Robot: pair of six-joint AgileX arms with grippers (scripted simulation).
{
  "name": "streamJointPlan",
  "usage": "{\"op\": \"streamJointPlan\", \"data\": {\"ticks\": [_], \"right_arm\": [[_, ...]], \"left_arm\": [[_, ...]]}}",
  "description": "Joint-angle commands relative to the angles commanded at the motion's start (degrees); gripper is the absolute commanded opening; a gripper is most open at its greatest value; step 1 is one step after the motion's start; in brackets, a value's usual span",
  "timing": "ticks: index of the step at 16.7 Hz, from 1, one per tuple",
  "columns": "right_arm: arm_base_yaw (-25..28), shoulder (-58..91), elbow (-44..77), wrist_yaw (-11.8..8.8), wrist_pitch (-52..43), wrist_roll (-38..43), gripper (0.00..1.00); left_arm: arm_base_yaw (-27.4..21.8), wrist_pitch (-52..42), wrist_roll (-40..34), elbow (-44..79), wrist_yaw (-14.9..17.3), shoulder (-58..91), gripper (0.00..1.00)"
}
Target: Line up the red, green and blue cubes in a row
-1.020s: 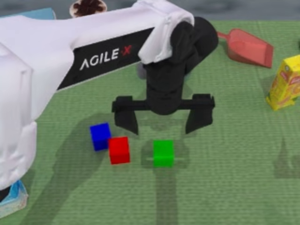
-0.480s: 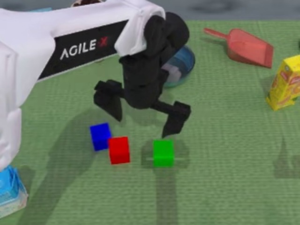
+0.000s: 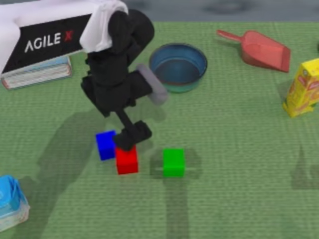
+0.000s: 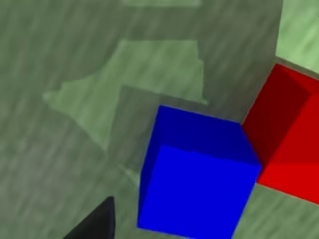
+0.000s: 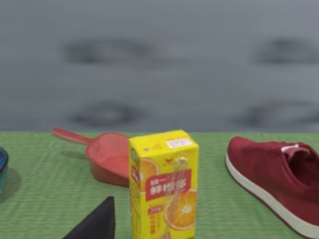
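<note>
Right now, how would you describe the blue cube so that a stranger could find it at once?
Start at the round blue bowl near the table's far edge, then come toward the near edge and slightly left to the row of three small cubes. The small deep blue cube is the leftmost, touching the bright red cube, under my left hand; the bright green cube stands apart.

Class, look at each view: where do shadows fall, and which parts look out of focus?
Top view: the left arm's shadow darkens the mat beside the blue cube, and the green cube has a soft shadow too. Left wrist view: shadow covers most of the mat around that cube. Right wrist view: the grey backdrop is blurred; the juice carton is sharp.
</note>
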Motion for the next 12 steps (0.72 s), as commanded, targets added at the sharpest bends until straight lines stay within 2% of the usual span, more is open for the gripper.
{"op": "streamJointPlan", "data": {"ticks": [3, 5, 12], "right_arm": [[0.0, 0.0, 0.0, 0.0, 0.0, 0.0, 1.0], [0.0, 0.0, 0.0, 0.0, 0.0, 0.0, 1.0], [0.0, 0.0, 0.0, 0.0, 0.0, 0.0, 1.0]], "left_arm": [[2.63, 1.09, 11.18, -2.09, 0.08, -1.44, 1.0], [3.85, 1.73, 15.63, -3.06, 0.09, -2.29, 1.0], [4.19, 2.03, 17.72, -3.41, 0.07, -2.58, 1.0]]}}
